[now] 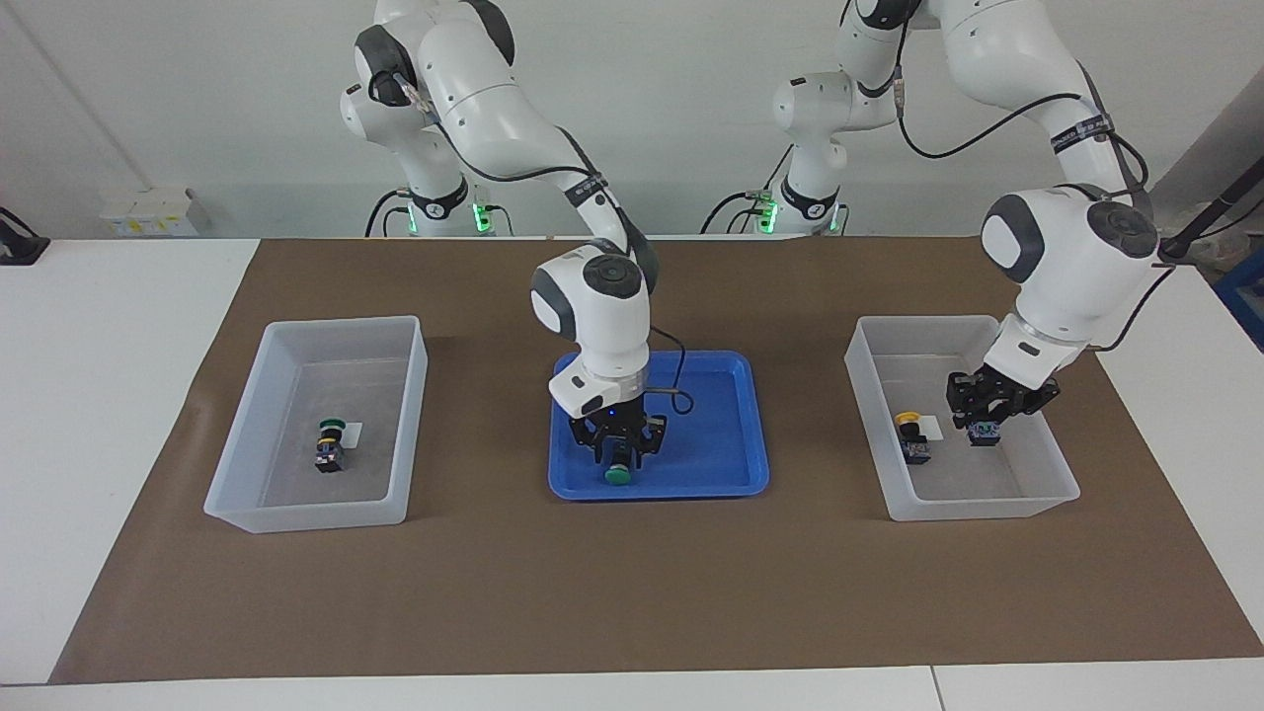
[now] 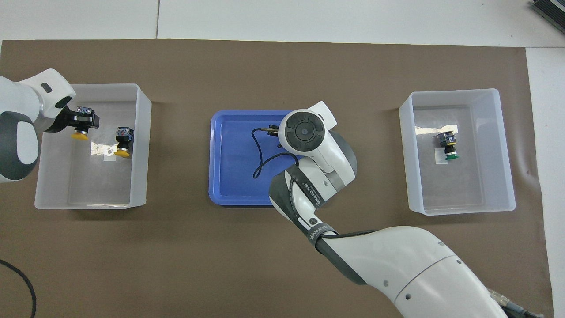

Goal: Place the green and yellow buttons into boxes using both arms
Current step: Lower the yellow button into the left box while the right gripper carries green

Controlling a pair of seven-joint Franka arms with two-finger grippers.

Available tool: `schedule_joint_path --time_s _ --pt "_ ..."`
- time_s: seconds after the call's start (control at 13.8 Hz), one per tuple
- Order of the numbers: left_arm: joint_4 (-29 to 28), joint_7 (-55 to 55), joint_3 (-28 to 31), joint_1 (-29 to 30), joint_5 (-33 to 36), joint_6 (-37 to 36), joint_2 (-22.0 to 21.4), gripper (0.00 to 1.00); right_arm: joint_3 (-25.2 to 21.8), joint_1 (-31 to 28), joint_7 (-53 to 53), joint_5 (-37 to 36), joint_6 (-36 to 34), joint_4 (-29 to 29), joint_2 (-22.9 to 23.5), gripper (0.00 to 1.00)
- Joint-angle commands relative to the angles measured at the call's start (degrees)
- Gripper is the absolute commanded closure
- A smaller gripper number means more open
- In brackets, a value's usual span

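Though round-capped, blocky-bodied buttons (image 1: 619, 474).

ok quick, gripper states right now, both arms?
Left gripper: shut on a yellow button, over the box at its end.
Right gripper: down in the blue tray, fingers around a green button.

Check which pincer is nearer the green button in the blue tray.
Right. The right pincer is down on the green button in the blue tray; the left pincer is over the bin at its own end.

blue tray (image 1: 736, 434) on brown mat (image 1: 632, 592)
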Motion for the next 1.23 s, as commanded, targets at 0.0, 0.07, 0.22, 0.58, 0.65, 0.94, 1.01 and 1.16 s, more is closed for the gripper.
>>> schedule_joint_path --time_s 0.0,0.07,0.22,0.58,0.65,0.94,1.01,1.16 --pt "-6.5 1.6 -0.5 2.3 1.1 7.4 -1.8 1.00 -0.2 0.0 1.6 -2.0 -1.1 -1.1 -1.4 1.00" --pt "-8.1 1.6 -0.5 2.8 1.1 9.8 -1.0 1.00 -0.5 -0.2 1.6 -2.0 -2.6 -1.0 -2.6 1.00" --pt "-8.9 1.5 -0.5 3.1 1.1 11.6 0.7 1.00 -0.7 -2.5 1.0 -2.0 -7.4 -1.7 -7.9 1.00" --pt "-8.8 1.5 -0.5 3.7 1.1 12.6 2.2 0.32 -0.4 -12.9 -9.8 -0.7 -9.9 -10.1 -18.9 1.00" --pt "-8.2 1.5 -0.5 3.5 1.1 12.4 2.3 0.23 -0.4 -15.4 -15.0 -0.5 -10.0 -11.8 -20.6 1.00" --pt "-1.9 1.5 -0.5 2.7 1.1 3.0 1.7 0.20 -0.4 -23.2 -32.0 4.3 -9.9 -16.1 -23.5 1.00" --pt "0.6 1.4 -0.5 2.6 1.1 -0.7 1.5 0.20 -0.4 -25.0 -36.4 4.4 -9.5 -17.1 -23.8 1.00" --pt "5.6 1.2 -0.7 2.4 1.5 -8.5 0.8 0.20 -0.4 -28.8 -44.1 4.9 -8.9 -18.6 -24.3 1.00"
